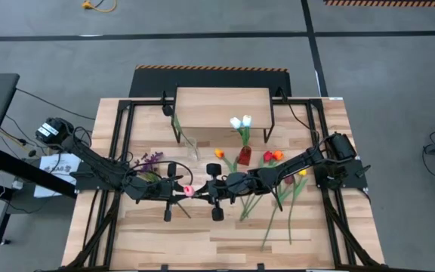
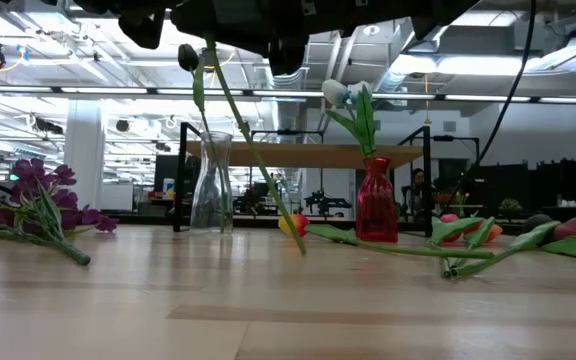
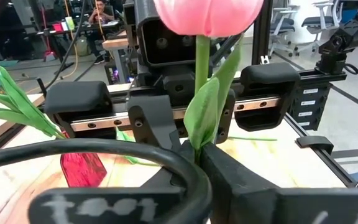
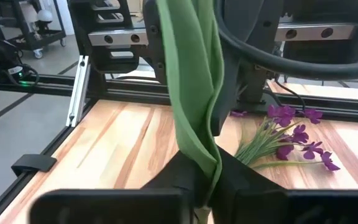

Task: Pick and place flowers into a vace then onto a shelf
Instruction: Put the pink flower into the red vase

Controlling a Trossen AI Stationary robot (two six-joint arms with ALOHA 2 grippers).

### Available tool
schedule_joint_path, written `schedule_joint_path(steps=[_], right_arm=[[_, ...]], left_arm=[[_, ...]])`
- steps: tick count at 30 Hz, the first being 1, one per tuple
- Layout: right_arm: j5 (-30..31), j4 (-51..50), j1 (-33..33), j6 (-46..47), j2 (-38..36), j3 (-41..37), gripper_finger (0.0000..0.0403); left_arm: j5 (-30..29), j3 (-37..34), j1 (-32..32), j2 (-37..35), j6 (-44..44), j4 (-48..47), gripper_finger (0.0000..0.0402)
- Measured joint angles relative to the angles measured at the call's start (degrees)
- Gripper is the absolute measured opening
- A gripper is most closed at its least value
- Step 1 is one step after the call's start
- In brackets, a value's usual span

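Over the counter (image 1: 202, 242), both grippers' fingers (image 3: 166, 134) pinch one pink tulip (image 1: 189, 190) between them.

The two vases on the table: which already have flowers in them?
The red vase does: white tulips stand upright in it. The clear glass vase beside it, nearer the purple flowers, holds one dark flower.

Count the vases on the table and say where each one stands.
2. A clear glass vase in front of the shelf's left end; a red vase with white tulips toward its right.
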Motion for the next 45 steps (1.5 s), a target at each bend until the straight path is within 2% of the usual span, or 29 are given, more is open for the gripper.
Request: schedule_joint_path(steps=[9, 21, 28, 41, 45], right_arm=[[-0.03, -0.09, 0.01, -0.47, 0.0, 0.0, 0.0004], [0.5, -0.3, 0.01, -0.52, 0.02, 0.0, 0.0001], [3.92, -3.43, 0.05, -0.39, -1.05, -0.08, 0.0001], [15.86, -9.31, 4.61, -3.02, -7.84, -0.31, 0.0], [23.17, -9.4, 6.33, -6.09, -10.56, -0.31, 0.0]], left_arm=[[-0.07, -0.02, 0.0, 0.0, -1.55, 0.54, 0.003], [0.71, -0.02, 0.02, 0.0, -1.7, 0.52, 0.0126], [0.32, -0.02, -0.96, -0.38, -1.1, -0.9, 0.0148], [-0.5, -0.09, -3.35, -8.41, -1.74, -10.09, 0.0149], [-0.55, -0.09, -3.39, -8.33, -1.79, -10.31, 0.0149]])
